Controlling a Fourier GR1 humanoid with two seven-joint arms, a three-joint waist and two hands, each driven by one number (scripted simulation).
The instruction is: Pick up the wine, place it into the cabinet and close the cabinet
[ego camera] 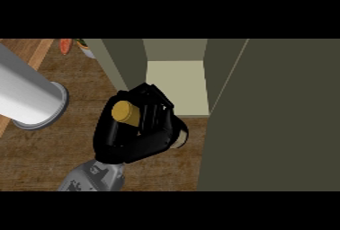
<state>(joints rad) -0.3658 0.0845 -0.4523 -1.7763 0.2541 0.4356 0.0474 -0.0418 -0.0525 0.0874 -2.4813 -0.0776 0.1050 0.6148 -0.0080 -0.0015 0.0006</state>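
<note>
The wine bottle is mostly hidden: I see its yellow cap (126,112) pointing up at me and a bit of dark body (181,135) at the lower right. My left hand (114,134) is curled round it, its fingers (158,98) wrapping the far side. Bottle and hand sit just in front of the cabinet's opening, at its left wall (123,63). The cabinet's pale inner floor (178,85) shows behind the fingers. Its dark olive door (279,117) stands open on the right. My right hand is nowhere in the view.
A large white cylinder (26,94) with a grey rim lies at the left over the wooden counter (53,152). An orange item (65,46) and a small bowl-like thing (86,47) sit at the far left beside the cabinet.
</note>
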